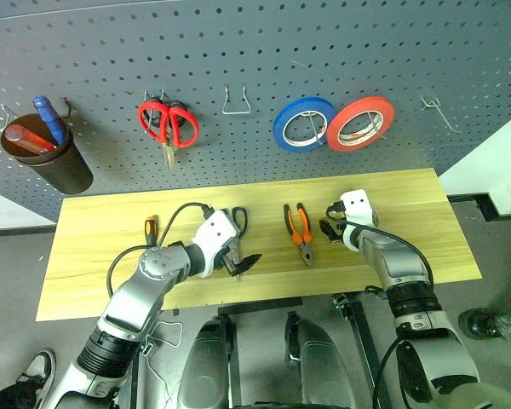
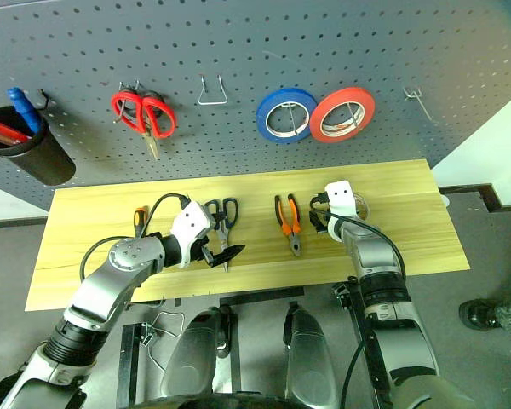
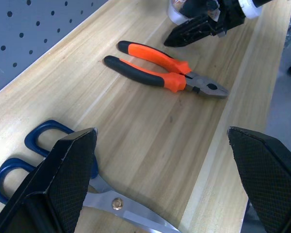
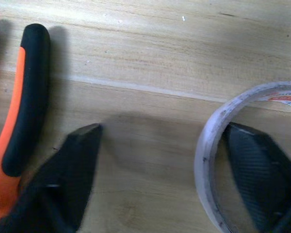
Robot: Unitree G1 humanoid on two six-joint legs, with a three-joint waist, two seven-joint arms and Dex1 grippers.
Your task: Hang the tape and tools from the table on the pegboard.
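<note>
Right gripper (image 4: 160,179), fingers apart, straddles the near rim of the tape (image 4: 218,160) at frame right, one finger (image 4: 262,170) inside the ring, the other outside toward the pliers (image 4: 19,121).

A long rectangular tabletop of light yellowish wood (image 1: 102,256) spreads beneath the left gripper (image 1: 243,264) and the right gripper (image 1: 332,223). Beyond their fingertips rises a large, evenly lit dark grey pegboard (image 1: 366,51). It carries one bare metal wire hook (image 1: 236,100) above the left gripper and another (image 1: 439,112) up and outward of the right one. Past the panel's edge, outward of the right gripper, stands a plain white wall (image 1: 494,170) with a dark skirting strip (image 1: 485,198). Smooth grey floor (image 1: 17,281) lies outward of the left gripper.
</note>
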